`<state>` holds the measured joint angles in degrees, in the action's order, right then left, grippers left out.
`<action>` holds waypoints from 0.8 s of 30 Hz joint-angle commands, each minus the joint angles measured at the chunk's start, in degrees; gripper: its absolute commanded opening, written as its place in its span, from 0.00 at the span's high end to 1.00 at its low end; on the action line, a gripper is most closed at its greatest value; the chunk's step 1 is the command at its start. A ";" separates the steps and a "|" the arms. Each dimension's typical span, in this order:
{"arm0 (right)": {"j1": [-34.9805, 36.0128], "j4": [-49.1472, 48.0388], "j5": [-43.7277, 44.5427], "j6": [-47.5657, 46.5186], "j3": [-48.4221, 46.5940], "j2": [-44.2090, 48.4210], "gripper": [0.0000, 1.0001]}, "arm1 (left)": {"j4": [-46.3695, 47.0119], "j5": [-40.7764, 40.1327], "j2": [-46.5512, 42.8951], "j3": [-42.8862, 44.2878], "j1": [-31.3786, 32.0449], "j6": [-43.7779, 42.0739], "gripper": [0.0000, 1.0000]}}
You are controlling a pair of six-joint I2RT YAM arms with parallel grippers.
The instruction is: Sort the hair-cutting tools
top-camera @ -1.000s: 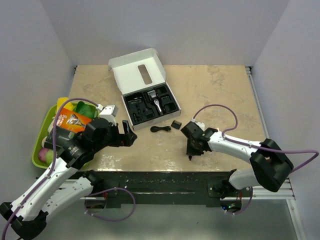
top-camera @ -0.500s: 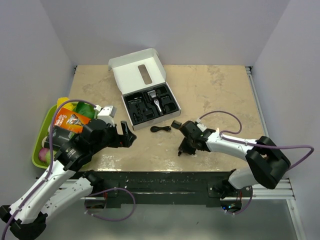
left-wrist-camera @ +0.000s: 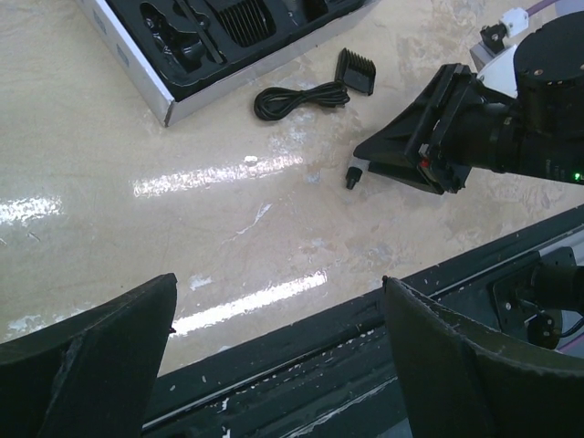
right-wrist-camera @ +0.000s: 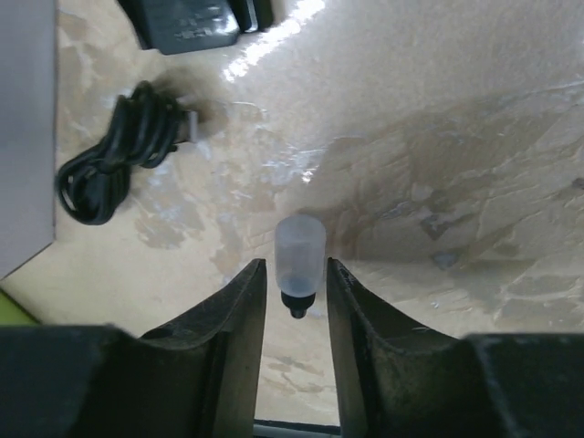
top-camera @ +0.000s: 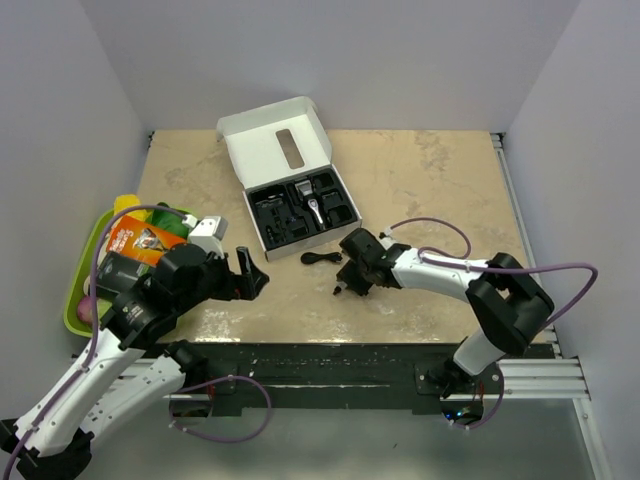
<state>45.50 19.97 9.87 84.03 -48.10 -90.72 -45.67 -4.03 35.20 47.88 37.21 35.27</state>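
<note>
A small translucent bottle (right-wrist-camera: 299, 254) with a black cap lies on the table between the fingers of my right gripper (right-wrist-camera: 295, 266), with a thin gap on each side; the jaws stand a little open. The same bottle (left-wrist-camera: 351, 176) shows at that gripper's tip in the left wrist view. A coiled black cord (top-camera: 320, 258) and a black comb attachment (left-wrist-camera: 356, 70) lie just beyond, in front of the white box (top-camera: 262, 236). The clipper (top-camera: 313, 207) rests in the box's black insert. My left gripper (top-camera: 250, 275) hovers open and empty over the front-left table.
The box's lid (top-camera: 275, 145) stands open towards the back. A green tray (top-camera: 76, 296) with colourful packets and fruit sits at the left edge. The black rail (left-wrist-camera: 301, 365) runs along the near table edge under the left gripper.
My right gripper slid left along the table towards the cord, and its jaws have parted slightly around the bottle. The left arm shifted a little.
</note>
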 commanded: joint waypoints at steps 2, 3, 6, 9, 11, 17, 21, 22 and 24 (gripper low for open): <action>1.44 5.78 5.60 0.18 -5.42 4.31 0.59 | -0.38 0.87 -1.10 0.90 0.14 -1.34 0.02; 1.87 6.57 6.30 -0.70 -6.04 5.28 0.56 | -0.47 0.87 -0.93 0.99 0.14 -1.43 0.02; 2.32 10.08 6.74 -7.54 -9.99 8.01 0.53 | -0.74 0.61 -0.75 1.08 0.14 -1.34 0.02; 2.49 12.11 7.36 -20.36 -14.29 9.59 0.45 | -1.09 0.25 -1.10 1.34 0.14 -1.08 0.02; 2.67 12.11 8.41 -34.41 -17.97 9.33 0.42 | -1.52 0.08 -1.27 1.60 0.14 -0.81 0.02; 2.84 12.47 8.50 -65.46 -23.89 5.73 0.39 | -2.23 0.16 -0.14 2.13 0.14 -0.46 0.02; 3.89 3.43 3.77 -80.83 -17.31 8.61 0.31 | -2.32 -1.06 0.05 2.57 0.14 -0.02 0.02; 4.16 0.28 3.58 -83.74 -15.73 9.15 0.31 | -2.23 -1.33 -0.13 2.57 0.14 0.15 0.02; 3.99 1.21 3.40 -86.12 -14.83 9.24 0.30 | -2.32 -1.42 -0.31 2.31 0.14 0.68 0.02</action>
<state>48.75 25.50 15.00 14.94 -65.95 -83.42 -48.16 -4.71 35.42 48.10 37.21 35.00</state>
